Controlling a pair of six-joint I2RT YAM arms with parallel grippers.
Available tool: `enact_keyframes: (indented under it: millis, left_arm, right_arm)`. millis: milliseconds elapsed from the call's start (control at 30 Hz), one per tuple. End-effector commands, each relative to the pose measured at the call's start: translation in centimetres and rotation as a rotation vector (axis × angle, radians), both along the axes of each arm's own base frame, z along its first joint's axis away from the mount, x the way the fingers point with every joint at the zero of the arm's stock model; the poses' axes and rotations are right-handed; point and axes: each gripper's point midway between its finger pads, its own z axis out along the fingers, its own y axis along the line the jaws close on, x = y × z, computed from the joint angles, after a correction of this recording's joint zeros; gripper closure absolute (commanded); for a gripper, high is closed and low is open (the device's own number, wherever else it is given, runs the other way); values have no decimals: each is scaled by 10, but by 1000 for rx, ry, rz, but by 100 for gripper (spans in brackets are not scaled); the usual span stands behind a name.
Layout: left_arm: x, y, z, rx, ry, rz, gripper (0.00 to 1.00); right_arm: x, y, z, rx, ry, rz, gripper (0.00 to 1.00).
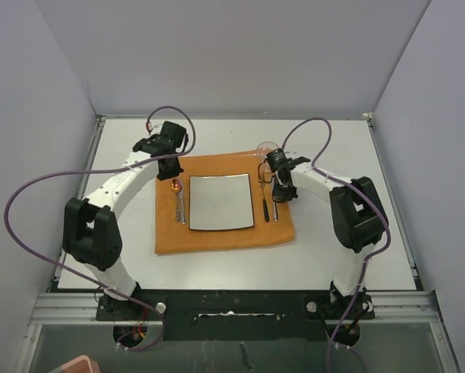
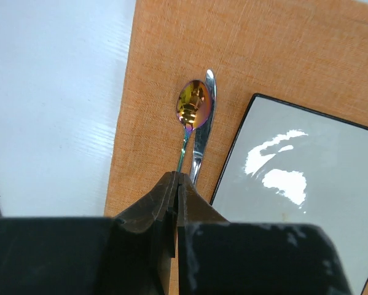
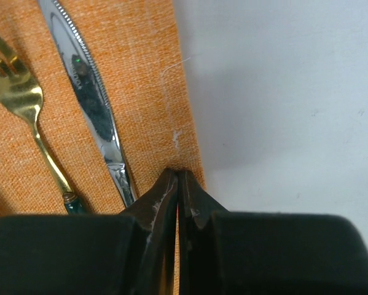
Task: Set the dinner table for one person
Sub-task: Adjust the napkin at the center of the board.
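Right wrist view shows a gold fork (image 3: 23, 92) beside the knife (image 3: 91, 104); left hand (image 2: 176, 179), right hand (image 3: 177, 177) both pressed together.

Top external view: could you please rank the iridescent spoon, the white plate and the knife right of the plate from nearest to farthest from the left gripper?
1. Iridescent spoon, right by the left gripper, at the left of the orange mat.
2. White plate, at the mat's centre.
3. Knife, beyond the plate, near the mat's right edge.

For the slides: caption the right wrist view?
Right gripper, shut, over the edge of the orange mat, beside a silver knife and gold fork.
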Motion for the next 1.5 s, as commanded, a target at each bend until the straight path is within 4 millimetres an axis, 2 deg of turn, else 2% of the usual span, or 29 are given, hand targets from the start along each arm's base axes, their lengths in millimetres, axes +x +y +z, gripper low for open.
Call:
enact_keyframes:
  millis: [0, 233, 333, 400, 467, 633, 733, 767, 900, 1067, 1200, 1333, 1467]
  left_arm:
    - [10, 8, 62, -12, -174, -11, 100]
    - [3, 13, 74, -23, -211, -11, 100]
    - [1, 18, 73, -13, -210, -5, 100]
    - [-2, 27, 66, -3, -200, 12, 100]
    - [-3, 37, 53, -4, -178, 43, 100]
    - [-1, 68, 6, -127, -59, 201, 99]
    - [11, 78, -16, -157, -19, 249, 88]
    - [16, 79, -17, -158, -18, 252, 84]
    - [41, 78, -45, -192, 49, 237, 74]
    - [68, 75, -65, -351, 26, 223, 71]
    - [76, 83, -74, -378, 37, 262, 71]
    - [83, 86, -80, -410, 31, 276, 71]
    - [89, 76, -77, -493, 6, 261, 71]
  right_arm:
    - [6, -46, -12, -85, -10, -132, 100]
    - [15, -78, -4, -102, -32, -219, 100]
    - [16, -87, -1, -108, -35, -243, 100]
    - [21, -85, 9, -102, -63, -232, 100]
    - [27, -77, 22, -76, -94, -211, 100]
    - [37, -50, 68, -32, -201, -131, 100]
    - [37, -34, 99, 1, -274, -85, 100]
    - [36, -28, 109, 16, -298, -69, 100]
    - [33, -5, 140, 93, -361, 20, 98]
    - [24, 17, 160, 191, -395, 118, 82]
    - [17, 28, 171, 233, -395, 176, 80]
    - [7, 44, 189, 293, -427, 249, 76]
    - [2, 46, 186, 268, -408, 291, 71]
